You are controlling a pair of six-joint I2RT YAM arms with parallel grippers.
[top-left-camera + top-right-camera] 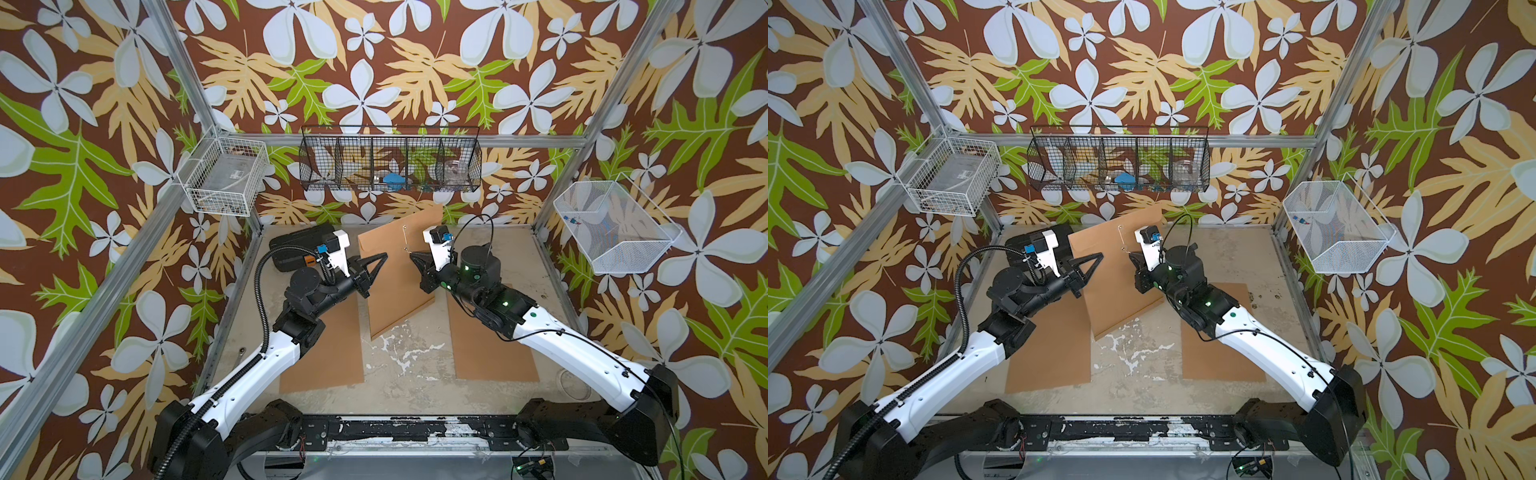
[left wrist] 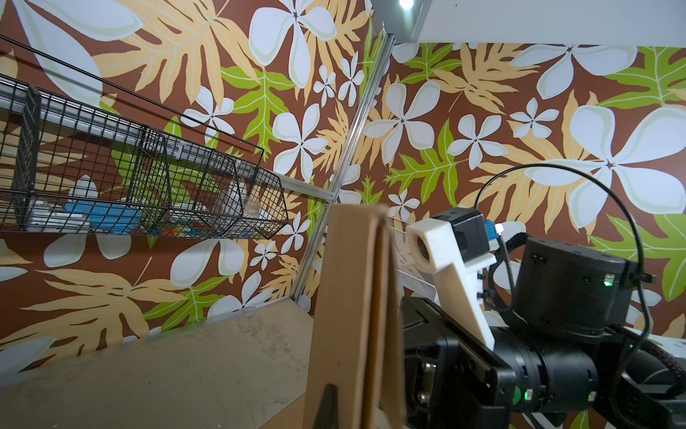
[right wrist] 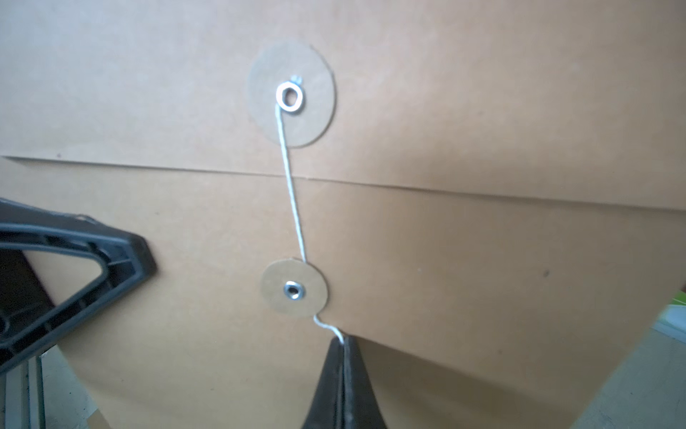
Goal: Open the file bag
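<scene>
While the file bag [image 1: 395, 282] is held up off the table, flap closed, the left gripper [image 1: 383, 255] is clamped tight on the bag's near-side edge. The right gripper [image 3: 343, 345] sits at the bag's face, fingers pinched on the string [image 3: 293, 208] just below the lower disc [image 3: 295, 289].

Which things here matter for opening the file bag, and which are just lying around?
Job: file bag, held by left fingers; string, pinched by right fingers.
Lying about: two flat brown sheets; black wire basket; two white wire baskets.
</scene>
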